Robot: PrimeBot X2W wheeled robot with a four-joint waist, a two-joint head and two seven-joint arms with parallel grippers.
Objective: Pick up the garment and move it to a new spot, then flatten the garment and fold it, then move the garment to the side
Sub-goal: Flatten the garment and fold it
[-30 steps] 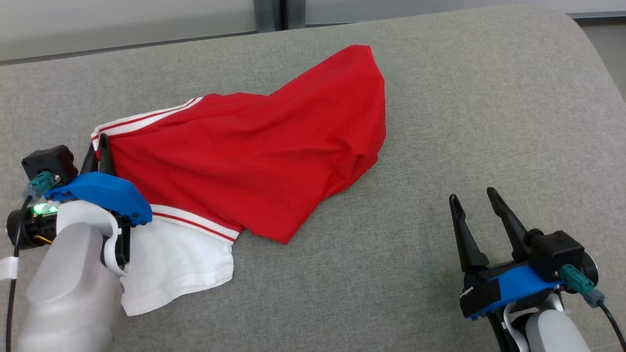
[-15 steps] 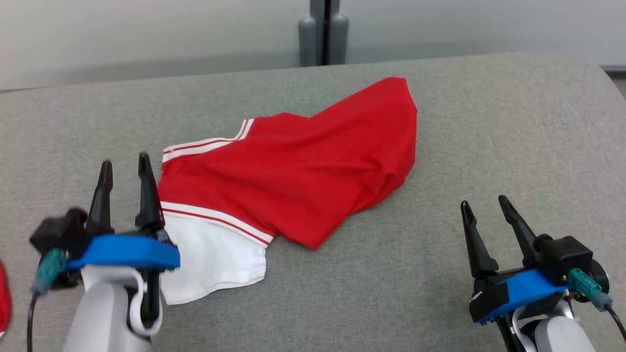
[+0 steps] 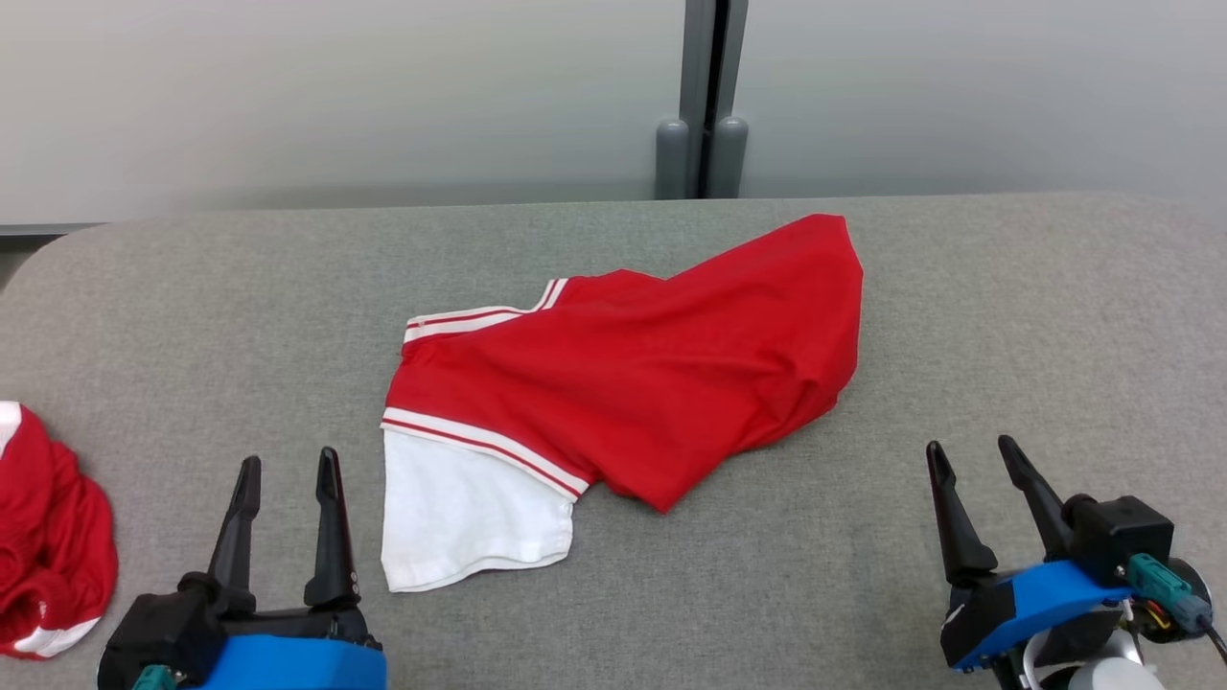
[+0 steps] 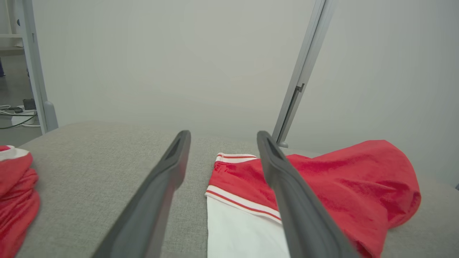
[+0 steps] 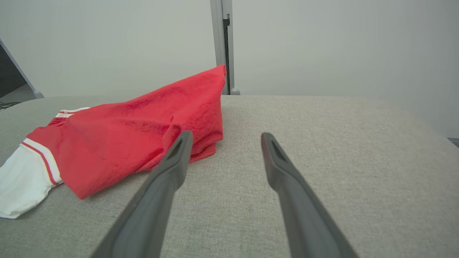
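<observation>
Grey woven tabletop fills the scene, pale wall and a grey post behind it. The head camera has tilted up since a second ago, so the whole picture has shifted; that is no move of the things.

Red garment lies mid-tabletop, free of both arms. Its red body is bunched and creased, rising to a peak at far right. The white sleeve with striped trim is spread flat at its near-left corner. The left wrist view shows the same garment just ahead and to the right of the fingers, not touching them.

A second red heap sits at the left edge, well apart from the garment, newly in frame with the camera tilt.

Main change: a second ago the left end effector was clamped on the garment's left edge by the striped trim. Now it has let go and pulled back to near-left, jaws wide and empty. Right end effector is unchanged at near-right, jaws wide, empty, near the garment's right side but apart from it.

Judgement: the move-to-new-spot step looks done, since the garment is released. Flattening comes next: the red body needs pulling out before any fold. Both arms are free for it.
</observation>
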